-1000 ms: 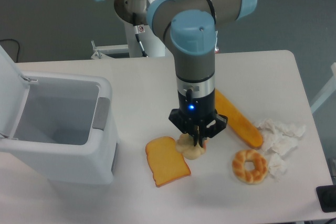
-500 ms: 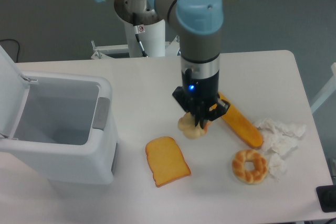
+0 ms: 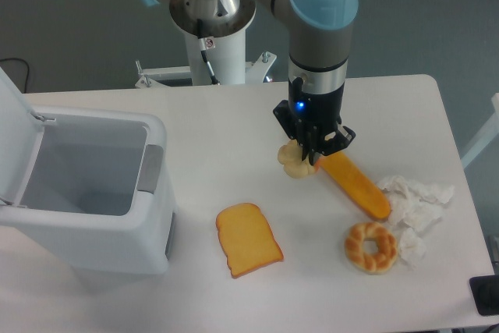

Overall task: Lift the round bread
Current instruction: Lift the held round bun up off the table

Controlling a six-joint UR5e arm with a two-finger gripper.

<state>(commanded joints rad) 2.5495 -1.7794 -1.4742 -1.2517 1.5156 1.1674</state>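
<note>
The gripper (image 3: pixel 308 157) pinches the round bread (image 3: pixel 294 160), which hangs above the table (image 3: pixel 405 107), at about twelve o'clock from the toast slice (image 3: pixel 248 239). The lift appears under way; next, the pinch must hold steady.

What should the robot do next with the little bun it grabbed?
Probably lift a bit higher. The gripper is shut on the bun, which hangs above the table, close to the long bread.

Grey tubular arm (image 3: pixel 316 76), light-blue joint caps, black gripper (image 3: pixel 313 154) with blue LED.
</note>
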